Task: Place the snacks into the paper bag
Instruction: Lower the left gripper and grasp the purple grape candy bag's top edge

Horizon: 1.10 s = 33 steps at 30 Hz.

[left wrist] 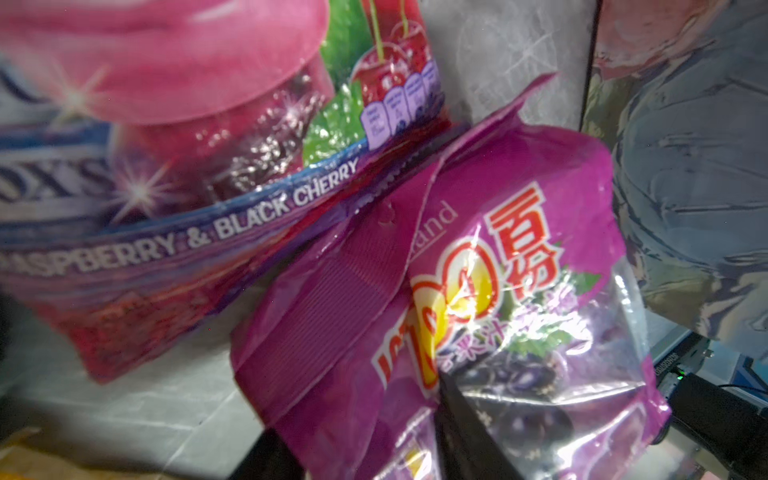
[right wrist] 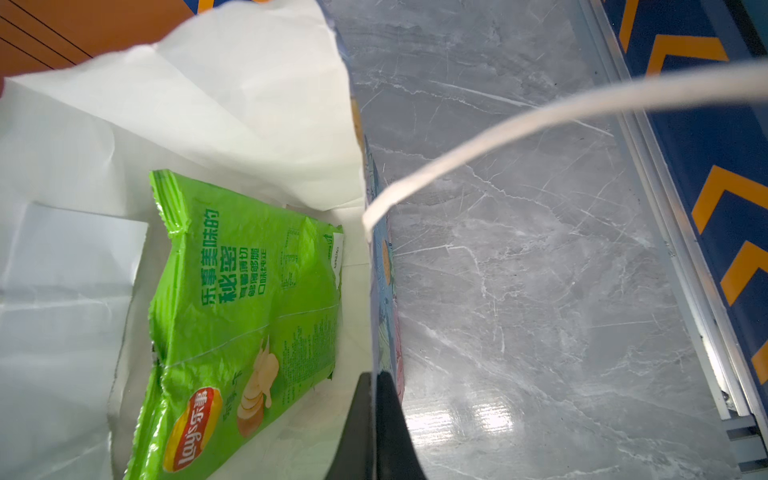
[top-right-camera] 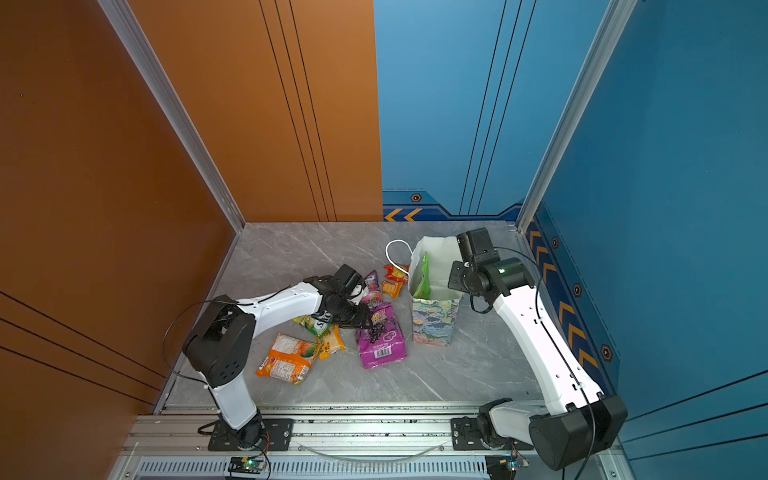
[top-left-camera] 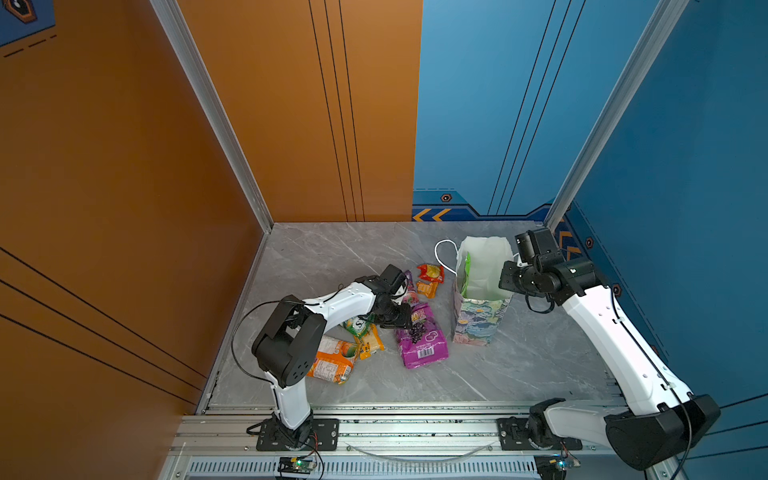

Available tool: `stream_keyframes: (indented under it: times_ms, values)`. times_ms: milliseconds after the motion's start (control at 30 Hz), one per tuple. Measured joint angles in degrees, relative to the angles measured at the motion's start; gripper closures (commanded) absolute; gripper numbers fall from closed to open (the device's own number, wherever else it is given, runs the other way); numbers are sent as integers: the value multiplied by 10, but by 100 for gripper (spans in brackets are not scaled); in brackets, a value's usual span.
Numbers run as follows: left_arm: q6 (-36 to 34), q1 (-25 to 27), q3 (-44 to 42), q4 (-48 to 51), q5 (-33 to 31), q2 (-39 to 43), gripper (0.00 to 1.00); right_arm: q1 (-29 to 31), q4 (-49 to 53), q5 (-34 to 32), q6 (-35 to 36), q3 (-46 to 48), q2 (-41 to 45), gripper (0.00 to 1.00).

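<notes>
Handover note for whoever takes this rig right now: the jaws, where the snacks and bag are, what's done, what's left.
Left gripper: jaws straddle the purple grape packet; grip unconfirmed.
Right gripper: shut on the rim of the paper bag, which stands upright.
Done: green crisps bag is inside.
Left: purple grape packet, berry packet, orange packet, yellow-green packet, yellow packet, red sachet and orange sachet, all on the table.

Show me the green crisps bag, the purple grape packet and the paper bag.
green crisps bag (right wrist: 249, 311): right wrist view, printed face.
purple grape packet (top-left-camera: 424, 347): a top view, lower half.
paper bag (top-left-camera: 478, 322): a top view, floral outer wall.
</notes>
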<state>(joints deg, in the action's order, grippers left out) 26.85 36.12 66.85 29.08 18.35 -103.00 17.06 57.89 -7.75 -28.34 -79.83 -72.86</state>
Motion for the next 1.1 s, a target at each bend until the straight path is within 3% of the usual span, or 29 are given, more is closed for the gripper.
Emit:
stream_keyframes:
  times_ms: [200,367,667,1100]
  values:
    - [25,15,-74,-61,-12,61,85,0,0,0,0,0,0,100]
    - [74,36,-155,-102,-45,138,93,2,0,0,0,0,0,100]
    - [147,70,-221,-122,-134,253,100,9,0,0,0,-1,0,100]
    - [176,87,-248,-103,-268,417,100,16,0,-1,-2,-2,0,100]
